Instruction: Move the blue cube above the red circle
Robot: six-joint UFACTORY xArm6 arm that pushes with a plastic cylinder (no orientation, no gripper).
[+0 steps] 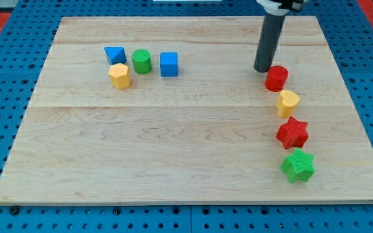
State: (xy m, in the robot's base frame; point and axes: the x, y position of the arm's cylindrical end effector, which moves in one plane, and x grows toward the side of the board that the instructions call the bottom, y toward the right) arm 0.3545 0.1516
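My tip (262, 69) (a bare rod, no jaws to open or close) rests just beside the red circle (276, 77). The blue cube (168, 64) lies well apart, toward the view's left.

My rod is dark grey, round and straight like a thick stick. A white ring with a black edge sits on top. My tip (262, 69) is flat.

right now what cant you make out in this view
1. Camera view: the arm above my tip is cut off by the view's top edge.
2. Whether my tip touches the red round block is too fine to tell.
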